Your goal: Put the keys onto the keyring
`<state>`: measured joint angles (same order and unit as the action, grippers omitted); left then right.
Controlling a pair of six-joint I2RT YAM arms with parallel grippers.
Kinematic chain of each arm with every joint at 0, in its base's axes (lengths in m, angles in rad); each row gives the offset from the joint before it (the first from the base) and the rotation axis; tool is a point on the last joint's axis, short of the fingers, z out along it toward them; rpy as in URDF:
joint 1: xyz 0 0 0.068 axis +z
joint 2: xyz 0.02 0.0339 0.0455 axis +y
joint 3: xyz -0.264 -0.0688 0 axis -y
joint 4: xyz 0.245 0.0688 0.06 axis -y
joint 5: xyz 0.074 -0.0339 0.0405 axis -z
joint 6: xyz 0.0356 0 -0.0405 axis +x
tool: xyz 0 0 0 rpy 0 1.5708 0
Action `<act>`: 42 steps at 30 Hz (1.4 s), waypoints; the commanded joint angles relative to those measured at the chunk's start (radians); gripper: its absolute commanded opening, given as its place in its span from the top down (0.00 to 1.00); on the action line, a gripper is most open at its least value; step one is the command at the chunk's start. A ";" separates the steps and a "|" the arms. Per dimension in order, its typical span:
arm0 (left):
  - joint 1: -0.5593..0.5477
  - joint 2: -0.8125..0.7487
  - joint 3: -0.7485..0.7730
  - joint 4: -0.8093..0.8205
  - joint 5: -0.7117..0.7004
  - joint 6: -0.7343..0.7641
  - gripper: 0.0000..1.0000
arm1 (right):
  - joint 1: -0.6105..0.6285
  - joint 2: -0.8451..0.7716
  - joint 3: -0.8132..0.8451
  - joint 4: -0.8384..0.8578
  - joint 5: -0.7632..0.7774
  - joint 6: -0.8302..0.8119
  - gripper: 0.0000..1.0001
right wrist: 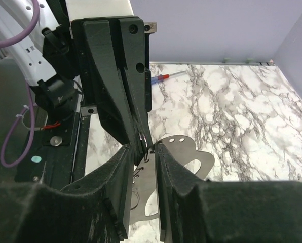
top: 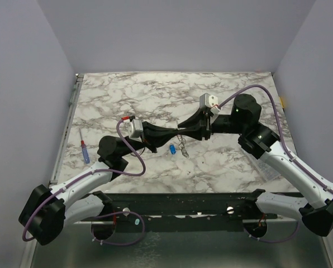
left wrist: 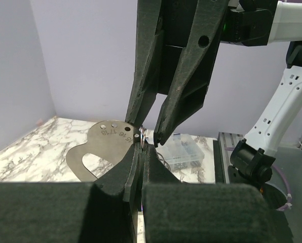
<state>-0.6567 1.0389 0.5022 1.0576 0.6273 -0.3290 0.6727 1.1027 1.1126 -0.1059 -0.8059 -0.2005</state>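
One flat silver key (left wrist: 103, 139) is pinched tight in the left gripper (left wrist: 141, 147), above the table (top: 233, 167). The right gripper (right wrist: 143, 149) faces it tip to tip, its jaws a little apart around the key's edge. The keyring (top: 184, 148) is just below them.

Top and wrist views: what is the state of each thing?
Left tool: shut.
Right tool: open, astride the left tool's tip.
Silver key: raised, at the tool tips.
Blue key: under the tools; lying or hanging unclear.
Keyring chain: beside blue key; likewise unclear.
Screwdriver: lying flat.
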 commanded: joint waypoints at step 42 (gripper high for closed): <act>-0.003 -0.092 0.067 -0.380 -0.032 0.246 0.75 | 0.003 -0.021 -0.048 -0.029 0.010 -0.045 0.99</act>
<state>-0.6563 0.9771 0.5232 0.8635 0.6220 -0.2260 0.6708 1.1023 1.0889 -0.1181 -0.8059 -0.2375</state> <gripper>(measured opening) 0.327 0.017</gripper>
